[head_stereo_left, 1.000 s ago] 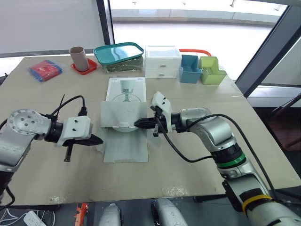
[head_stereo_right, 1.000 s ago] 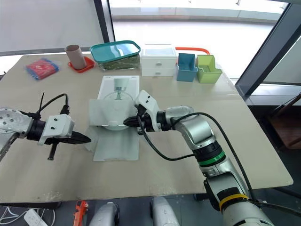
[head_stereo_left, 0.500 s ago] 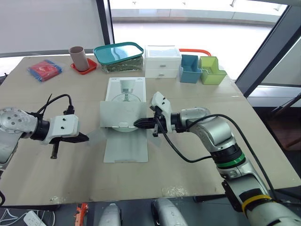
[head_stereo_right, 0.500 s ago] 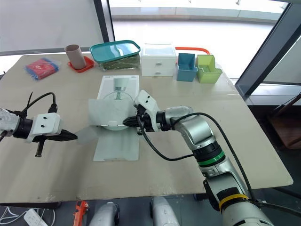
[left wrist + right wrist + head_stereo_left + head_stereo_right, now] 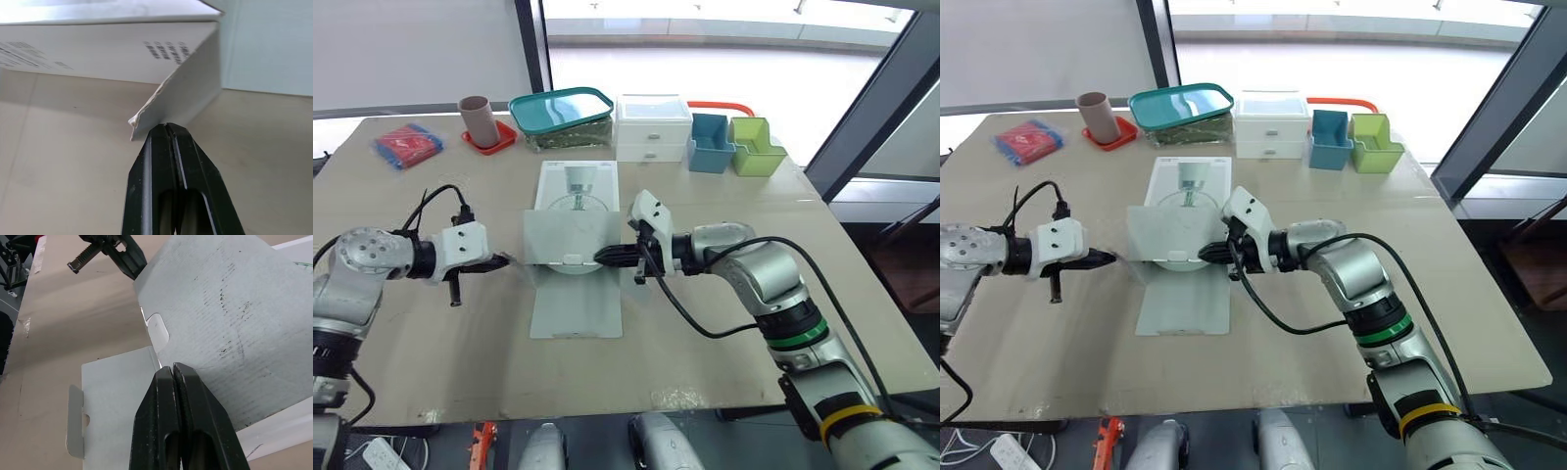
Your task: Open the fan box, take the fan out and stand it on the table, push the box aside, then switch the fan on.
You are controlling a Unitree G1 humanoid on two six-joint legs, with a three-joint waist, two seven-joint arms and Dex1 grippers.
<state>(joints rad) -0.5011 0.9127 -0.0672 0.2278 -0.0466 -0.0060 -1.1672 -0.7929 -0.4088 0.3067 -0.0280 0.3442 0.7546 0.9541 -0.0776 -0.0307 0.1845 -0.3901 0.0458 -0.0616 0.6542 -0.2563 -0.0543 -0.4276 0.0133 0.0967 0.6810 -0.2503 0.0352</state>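
Note:
The white fan box (image 5: 576,186) lies flat at the table's middle, a fan printed on its top. Its grey lid flap (image 5: 570,238) is lifted and tilted, and a long front flap (image 5: 576,308) rests on the table. My right gripper (image 5: 603,258) is shut on the lid flap's right lower edge, close to its tab (image 5: 157,330). My left gripper (image 5: 504,262) is shut at the box's left side, its tips resting against a small side flap (image 5: 181,98). The fan itself is hidden inside.
Along the far edge stand a red packet (image 5: 407,145), a brown cup (image 5: 476,119) on a red saucer, a teal-lidded container (image 5: 561,116), a white drawer unit (image 5: 652,127), a blue bin (image 5: 709,142) and a green bin (image 5: 754,145).
My left gripper drew out to the left, then came back up and in toward the box's left side with the side flap. The right gripper and lid flap stayed put.

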